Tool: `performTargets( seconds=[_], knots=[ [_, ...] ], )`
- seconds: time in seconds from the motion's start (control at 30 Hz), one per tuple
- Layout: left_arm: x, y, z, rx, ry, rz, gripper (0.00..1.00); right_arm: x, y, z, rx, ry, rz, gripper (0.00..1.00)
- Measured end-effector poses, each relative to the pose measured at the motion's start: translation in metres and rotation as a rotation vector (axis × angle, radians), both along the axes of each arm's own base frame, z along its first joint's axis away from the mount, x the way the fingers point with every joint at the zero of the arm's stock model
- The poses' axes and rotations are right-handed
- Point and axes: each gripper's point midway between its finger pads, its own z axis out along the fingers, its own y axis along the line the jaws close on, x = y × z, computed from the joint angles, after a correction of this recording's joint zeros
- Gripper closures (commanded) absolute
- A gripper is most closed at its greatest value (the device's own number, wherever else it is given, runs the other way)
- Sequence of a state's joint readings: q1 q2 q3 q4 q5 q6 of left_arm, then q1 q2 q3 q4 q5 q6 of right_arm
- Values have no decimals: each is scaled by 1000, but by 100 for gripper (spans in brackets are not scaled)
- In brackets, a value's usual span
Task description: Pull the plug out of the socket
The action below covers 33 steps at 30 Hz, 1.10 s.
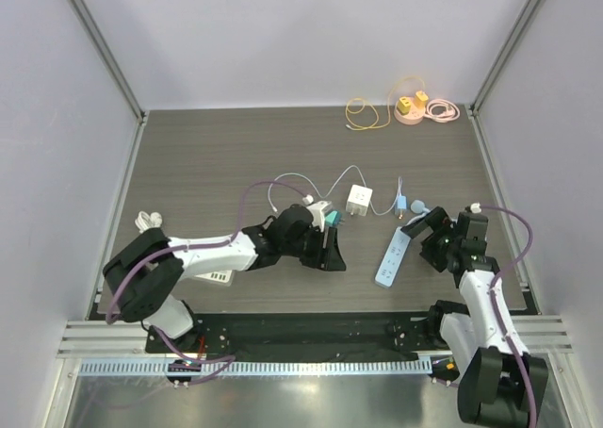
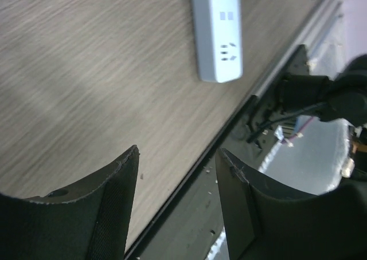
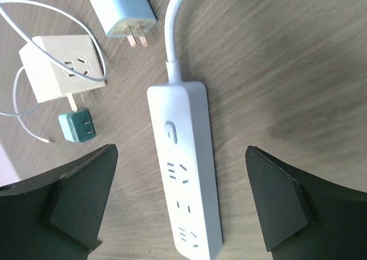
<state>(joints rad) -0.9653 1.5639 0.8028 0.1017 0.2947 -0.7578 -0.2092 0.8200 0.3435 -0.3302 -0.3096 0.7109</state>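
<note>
The white power strip (image 1: 390, 259) lies on the table at front right, and none of its sockets holds a plug in the right wrist view (image 3: 186, 174). A light blue plug (image 3: 121, 11) lies loose beyond the strip's cable end with its prongs bare; it also shows in the top view (image 1: 400, 205). My right gripper (image 3: 181, 151) is open and empty, straddling the strip from above (image 1: 421, 236). My left gripper (image 2: 179, 152) is open and empty, low over the table left of the strip (image 1: 332, 252). The strip's end shows in the left wrist view (image 2: 218, 31).
A white cube adapter (image 3: 62, 66) with a thin white cable and a small green plug (image 3: 77, 127) lie left of the strip. A pink round socket with yellow plugs (image 1: 411, 108) and coiled cables sit at back right. The table's front edge rail (image 2: 252, 94) is close.
</note>
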Motion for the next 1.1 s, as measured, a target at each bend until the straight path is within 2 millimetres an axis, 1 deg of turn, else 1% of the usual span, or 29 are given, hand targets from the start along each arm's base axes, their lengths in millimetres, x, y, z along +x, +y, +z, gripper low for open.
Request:
performTargets(
  seconds=[0.07,0.13,0.17,0.2,0.27,0.33,0.37,0.4,0.43,0.47,0.57,0.67,0.83,0.9,1.0,1.07,1.1],
  knots=[
    [-6,2,12,-39,-7,-13,43,-5,-1,3,-26,14,-7,0],
    [-10,4,25,-78,-17,-20,43,-9,3,5,-47,44,7,0],
    [-12,5,35,-104,-27,-26,43,-10,5,4,-61,64,17,0],
    [-14,5,43,-127,-39,-31,43,-12,9,1,-74,91,33,4],
    [-16,8,58,-161,-62,-35,43,-16,17,-6,-105,150,68,5],
    [-19,10,69,-186,-82,-42,43,-22,25,-14,-161,215,114,15],
    [-20,12,74,-197,-91,-46,43,-23,28,-14,-193,241,134,24],
    [-21,13,79,-209,-104,-50,43,-22,30,-13,-221,248,147,38],
    [-23,15,83,-218,-112,-54,43,-20,31,-10,-248,254,156,42],
    [-25,18,85,-225,-117,-59,43,-15,30,-6,-270,256,155,44],
    [-32,26,92,-236,-127,-69,43,2,24,7,-336,246,128,44],
    [-37,35,101,-243,-149,-76,42,11,20,9,-373,258,120,43],
    [-43,51,127,-279,-218,-69,39,9,24,-5,-418,310,152,42],
    [-44,55,133,-286,-239,-63,39,8,25,-8,-431,321,163,42],
    [-44,58,134,-279,-245,-60,39,6,27,-13,-447,341,172,42],
    [-44,59,129,-265,-241,-58,38,5,26,-18,-455,362,171,50],
    [-44,60,127,-259,-241,-60,38,6,27,-19,-454,363,168,50]
  ],
)
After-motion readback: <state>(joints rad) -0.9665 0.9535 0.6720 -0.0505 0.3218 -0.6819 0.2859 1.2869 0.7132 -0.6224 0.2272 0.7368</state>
